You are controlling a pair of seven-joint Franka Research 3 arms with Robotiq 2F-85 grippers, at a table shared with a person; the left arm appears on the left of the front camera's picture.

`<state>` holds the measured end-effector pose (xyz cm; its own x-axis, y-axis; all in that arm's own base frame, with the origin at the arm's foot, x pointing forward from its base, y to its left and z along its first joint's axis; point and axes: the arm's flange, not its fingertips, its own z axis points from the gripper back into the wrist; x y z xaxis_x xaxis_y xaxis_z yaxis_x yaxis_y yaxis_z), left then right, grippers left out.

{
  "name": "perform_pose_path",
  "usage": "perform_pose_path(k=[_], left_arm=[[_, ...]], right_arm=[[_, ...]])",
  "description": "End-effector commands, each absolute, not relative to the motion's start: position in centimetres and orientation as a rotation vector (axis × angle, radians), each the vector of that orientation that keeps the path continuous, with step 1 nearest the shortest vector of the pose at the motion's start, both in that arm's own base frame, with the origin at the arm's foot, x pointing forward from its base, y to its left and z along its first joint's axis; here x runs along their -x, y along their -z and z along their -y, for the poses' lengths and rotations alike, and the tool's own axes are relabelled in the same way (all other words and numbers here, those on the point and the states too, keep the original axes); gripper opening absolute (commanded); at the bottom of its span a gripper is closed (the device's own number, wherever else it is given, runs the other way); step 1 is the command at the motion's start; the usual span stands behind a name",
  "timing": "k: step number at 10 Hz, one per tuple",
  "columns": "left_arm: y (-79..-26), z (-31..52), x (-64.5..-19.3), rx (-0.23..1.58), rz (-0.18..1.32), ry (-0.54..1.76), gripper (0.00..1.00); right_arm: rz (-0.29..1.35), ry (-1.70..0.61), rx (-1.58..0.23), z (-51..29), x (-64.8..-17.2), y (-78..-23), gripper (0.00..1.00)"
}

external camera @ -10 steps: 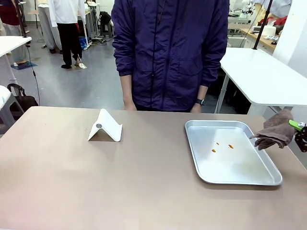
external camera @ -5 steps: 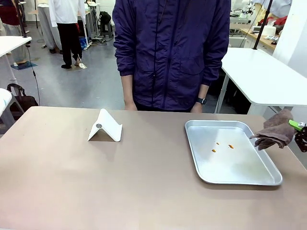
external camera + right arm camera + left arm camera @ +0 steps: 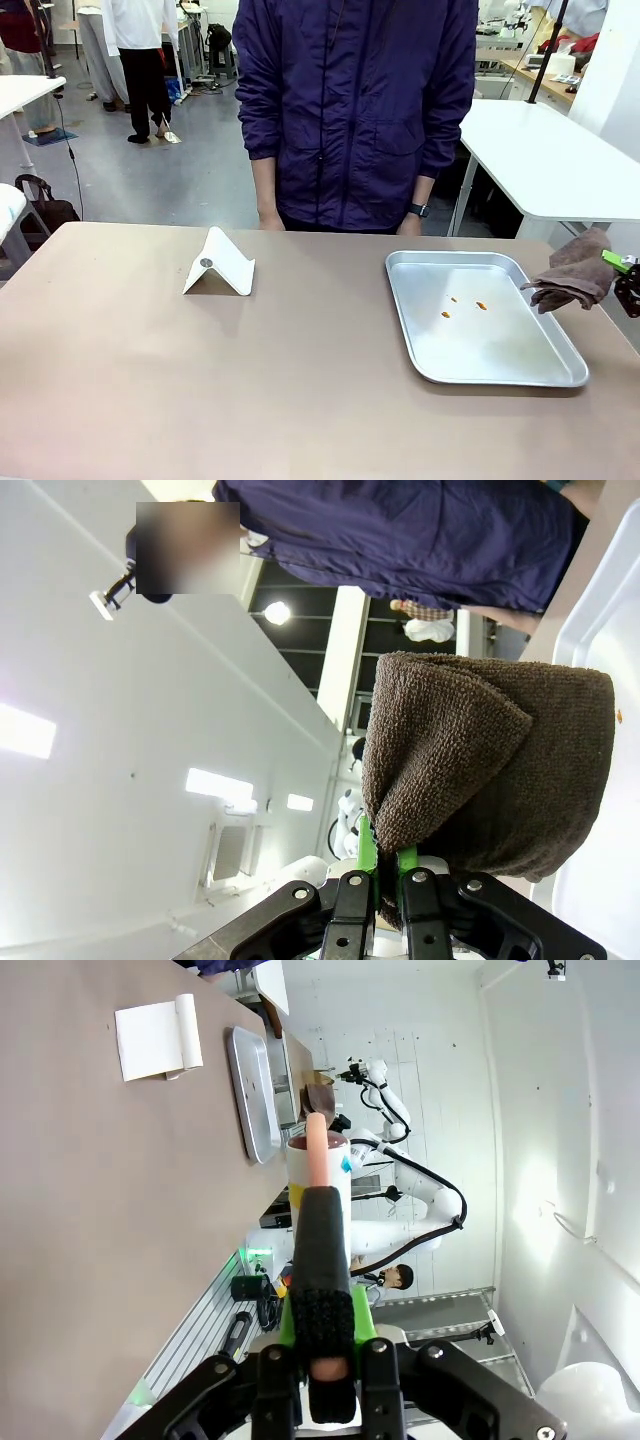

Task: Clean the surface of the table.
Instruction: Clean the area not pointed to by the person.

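Note:
The table [image 3: 200,380] has a smooth brownish-taupe top and spans the front view. At its right edge my right gripper [image 3: 622,272] is shut on a bunched brown cloth [image 3: 575,272], held just beside the metal tray [image 3: 500,372]. In the right wrist view the cloth [image 3: 490,760] hangs over the green pads [image 3: 365,852] and hides the fingertips. My left gripper [image 3: 322,1200] is shut on a thick black tool with a pink end [image 3: 316,1135], off the near side of the table [image 3: 100,1210].
The tray holds a few small orange specks [image 3: 463,306]. A white folded stand [image 3: 218,263] sits left of centre. A person in a purple jacket [image 3: 355,110] stands at the far edge, hands down. A white-topped table [image 3: 545,155] stands behind on the right.

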<state>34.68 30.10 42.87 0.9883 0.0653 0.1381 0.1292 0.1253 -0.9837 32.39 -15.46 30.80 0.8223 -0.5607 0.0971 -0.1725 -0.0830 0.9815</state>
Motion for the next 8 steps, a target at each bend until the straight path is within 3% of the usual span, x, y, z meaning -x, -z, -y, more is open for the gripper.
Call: perform_pose_path(k=[1, 7, 8], left_arm=[[-43.42, -30.26, -34.45, 1.447, 0.147, 0.041, 0.22], [-43.42, -30.26, -34.45, 1.447, 0.147, 0.041, 0.22], [-43.42, -30.26, -34.45, 1.447, 0.147, 0.041, 0.22]], right_arm=[[0.58, 0.354, -1.654, 15.39, -32.44, -31.39, 0.0], [0.58, 0.354, -1.654, 15.39, -32.44, -31.39, 0.0], [0.584, 0.355, -1.649, 15.46, -32.39, -30.8, 0.08]])
